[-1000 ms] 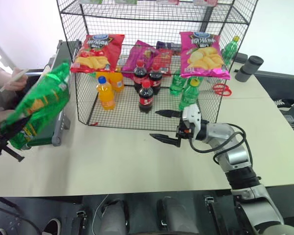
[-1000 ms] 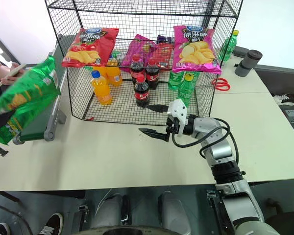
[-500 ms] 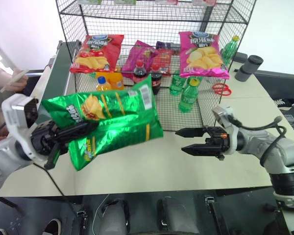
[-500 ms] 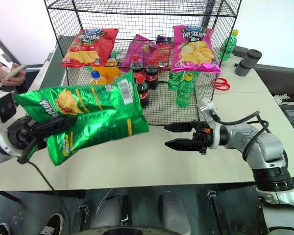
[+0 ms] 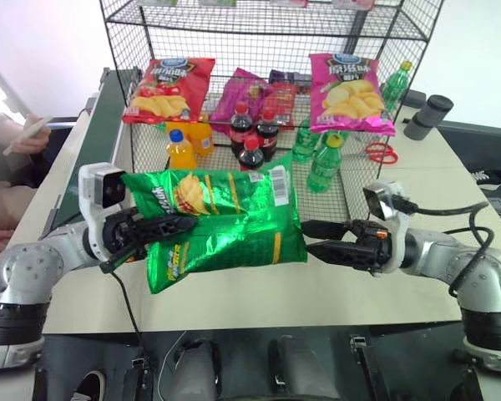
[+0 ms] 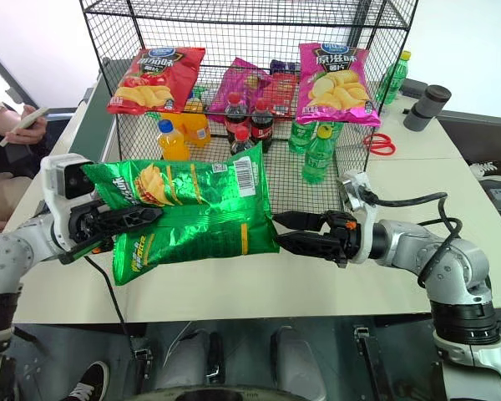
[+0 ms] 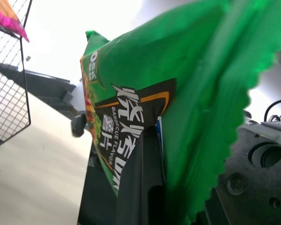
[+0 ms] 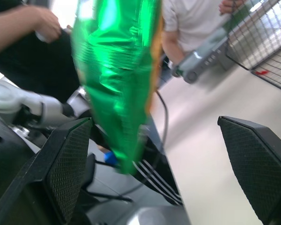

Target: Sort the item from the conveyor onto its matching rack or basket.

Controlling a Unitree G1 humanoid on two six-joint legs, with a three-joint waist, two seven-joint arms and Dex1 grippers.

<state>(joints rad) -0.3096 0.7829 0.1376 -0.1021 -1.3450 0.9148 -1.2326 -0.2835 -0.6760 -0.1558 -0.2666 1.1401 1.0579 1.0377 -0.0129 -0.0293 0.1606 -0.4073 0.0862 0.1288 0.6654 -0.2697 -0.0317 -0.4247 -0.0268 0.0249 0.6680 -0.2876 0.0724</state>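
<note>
Green crisp bag (image 5: pixel 221 219) – one, pinched by left gripper (image 5: pixel 169 225), right gripper (image 5: pixel 316 238) spread wide, two pink bags (image 5: pixel 351 82) racked

Green crisp bag (image 6: pixel 192 213): held lengthwise above the table (image 6: pixel 317 288); barcode turned up near its right end.
Left gripper (image 6: pixel 138 219): clamped on the bag's left end.
Right gripper (image 6: pixel 288 232): fingers parted, tips just beside the bag's right edge; contact cannot be judged.
Rack (image 6: pixel 250 25): red crisp bag (image 6: pixel 154 79) and pink crisp bag (image 6: pixel 338 73) hung on the front; bottles stood inside.
Conveyor (image 6: pixel 96 117): seen left of the rack.
Person's hand (image 6: pixel 25 125): phone held, far left.
</note>
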